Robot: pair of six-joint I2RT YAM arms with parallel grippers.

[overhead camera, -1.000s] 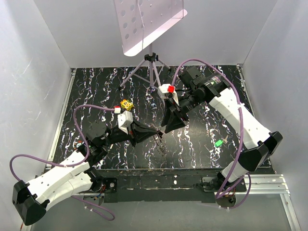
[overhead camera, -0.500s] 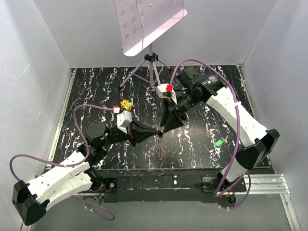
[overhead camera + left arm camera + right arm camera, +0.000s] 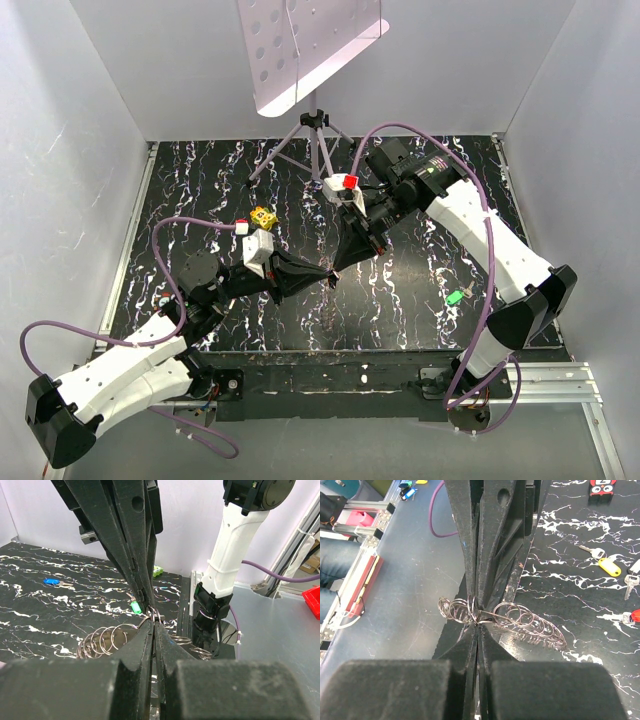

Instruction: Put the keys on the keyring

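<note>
The keyring (image 3: 520,617), a chain of thin wire loops, hangs between both grippers above the middle of the black mat. My left gripper (image 3: 152,621) is shut on one of its loops (image 3: 107,639). My right gripper (image 3: 479,622) comes from the opposite side and is shut on the same ring, tip to tip with the left one (image 3: 325,276). Loose keys lie on the mat: a green key (image 3: 455,297), a yellow key (image 3: 608,565), a red key (image 3: 632,616) and a blue key (image 3: 50,581). No key shows on the ring.
A yellow block with dark spots (image 3: 263,216) sits at the left middle of the mat. A tripod (image 3: 316,140) holding a perforated white plate stands at the back centre. White walls close in the mat on three sides.
The right gripper's jaws, open a second ago, have closed on the keyring after shifting slightly toward the left gripper. The left gripper has kept its hold and place.
</note>
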